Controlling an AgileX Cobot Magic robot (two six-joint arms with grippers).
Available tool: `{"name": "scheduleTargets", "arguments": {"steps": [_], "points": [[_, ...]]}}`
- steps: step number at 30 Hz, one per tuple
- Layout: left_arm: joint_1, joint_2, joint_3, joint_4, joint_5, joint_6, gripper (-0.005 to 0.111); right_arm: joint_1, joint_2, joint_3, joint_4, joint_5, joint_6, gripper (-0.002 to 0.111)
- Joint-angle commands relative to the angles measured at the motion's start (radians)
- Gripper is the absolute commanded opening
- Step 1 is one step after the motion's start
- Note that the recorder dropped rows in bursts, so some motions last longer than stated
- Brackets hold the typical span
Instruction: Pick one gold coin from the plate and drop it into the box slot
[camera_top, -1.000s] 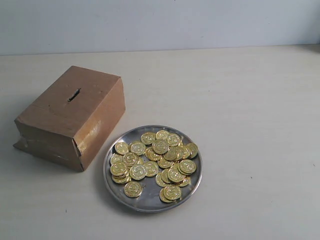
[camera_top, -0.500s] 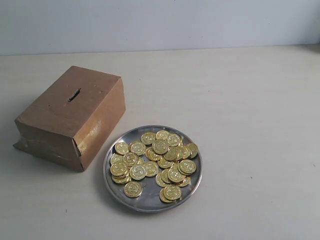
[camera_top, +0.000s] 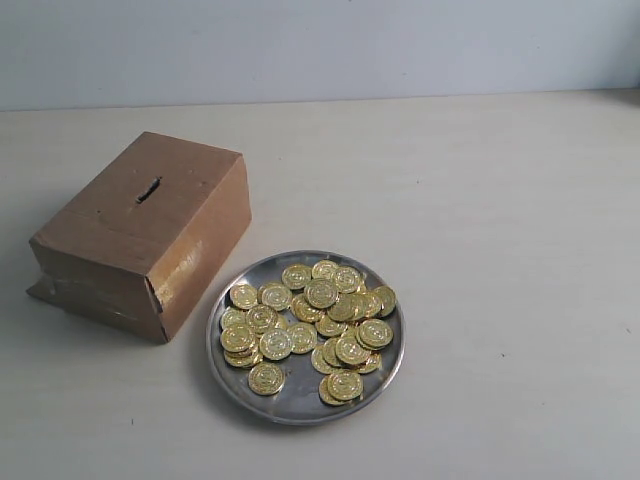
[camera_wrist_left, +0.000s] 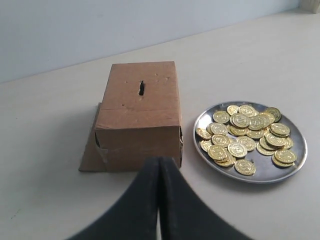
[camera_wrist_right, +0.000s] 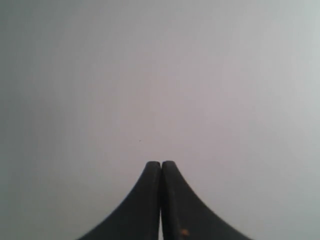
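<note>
Seen from the room, by material and finish:

- Box (camera_top: 130, 225): brown cardboard, matt, slightly creased and dented on top.
- Tape (camera_top: 185, 265): clear film on the box's side and edges, glossy, catching the light in streaks.
- Slot (camera_top: 148, 189): cut through the cardboard, edges ragged.
- Plate (camera_top: 298, 398): silver metal, smooth, with a soft sheen.
- Coins (camera_top: 310, 325): gold-coloured, bright and shiny, faces embossed in relief.
- Table (camera_top: 500, 250): pale cream top, matt, smooth, faintly streaked.
- Wall (camera_top: 320, 50): pale, flat, matt.
- Left gripper (camera_wrist_left: 160, 161) and right gripper (camera_wrist_right: 161, 163) (not in the room view, seen only in their own wrist views): black, matt, smooth; plastic or rubber, cannot tell which.
</note>
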Motion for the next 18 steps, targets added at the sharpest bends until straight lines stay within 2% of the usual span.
{"name": "scheduleTargets", "arguments": {"steps": [1, 13, 15, 18], "points": [[0.001, -0.004, 0.002, -0.003, -0.003, 0.003, 0.0, -0.006, -0.002, 0.001, 0.001, 0.0, 0.003, 0.0], [0.001, -0.004, 0.009, -0.01, -0.016, 0.003, 0.0, -0.005, -0.002, 0.023, 0.001, 0.118, 0.011, 0.0], [0.001, -0.004, 0.02, -0.032, -0.076, 0.003, 0.0, -0.005, -0.002, 0.042, 0.001, 0.092, 0.009, 0.0], [0.001, -0.004, 0.038, -0.076, -0.288, 0.003, 0.0, -0.005, -0.002, 0.072, 0.001, 0.078, 0.009, 0.0]]}}
